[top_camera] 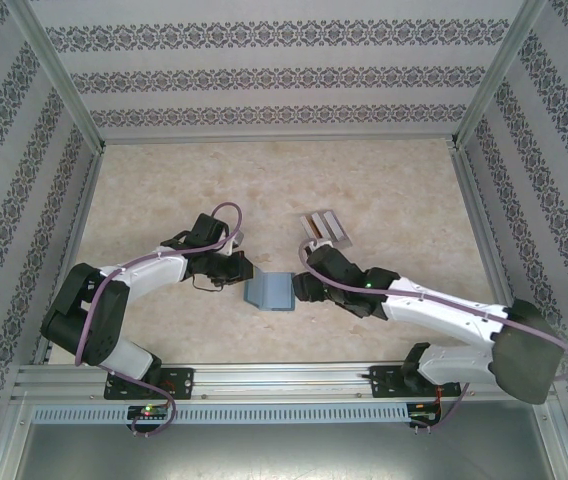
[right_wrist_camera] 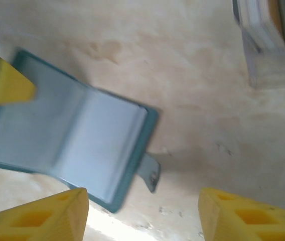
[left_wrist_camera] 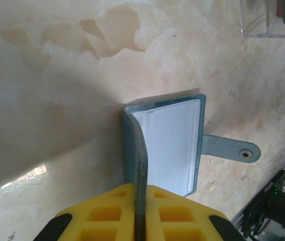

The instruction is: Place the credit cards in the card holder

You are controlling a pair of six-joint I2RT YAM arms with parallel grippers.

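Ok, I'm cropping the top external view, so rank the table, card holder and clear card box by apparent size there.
1. table
2. card holder and clear card box: these look about alike, so I wouldn't rank those two.

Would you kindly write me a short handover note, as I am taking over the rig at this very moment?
Left claw: shut on one cover of the card holder, holding that cover up so the holder lies open on the table.
Right claw: open and empty, above the holder near its strap.
Cards: standing in the clear stand beyond the holder, apart from it.
Done: holder opened. Whether its pale pockets already hold a card, I cannot tell.
Left: probably take cards from the stand with the right claw and slide them into the pockets.
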